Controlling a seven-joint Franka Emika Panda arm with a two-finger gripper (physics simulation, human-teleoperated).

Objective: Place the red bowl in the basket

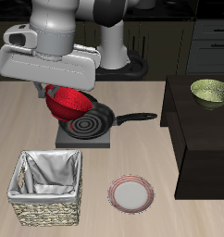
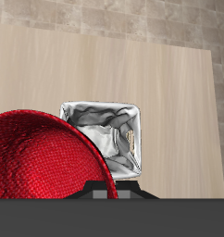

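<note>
wooden table (image 1: 132, 148): both views show red bowl (image 2: 44, 157) apparently pinched by claw (image 1: 51, 93).

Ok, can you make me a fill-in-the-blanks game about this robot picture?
1. The gripper holds the ____ bowl in the air.
2. The basket has a grey-white ____ lining.
3. The black frying ____ sits on a grey burner.
4. The olive-green bowl sits on the ____ cabinet.

Missing words: red; cloth; pan; dark

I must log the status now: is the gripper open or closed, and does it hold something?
Gripper: closed on the red bowl, held tilted above the frying pan, not yet over the basket.
</note>
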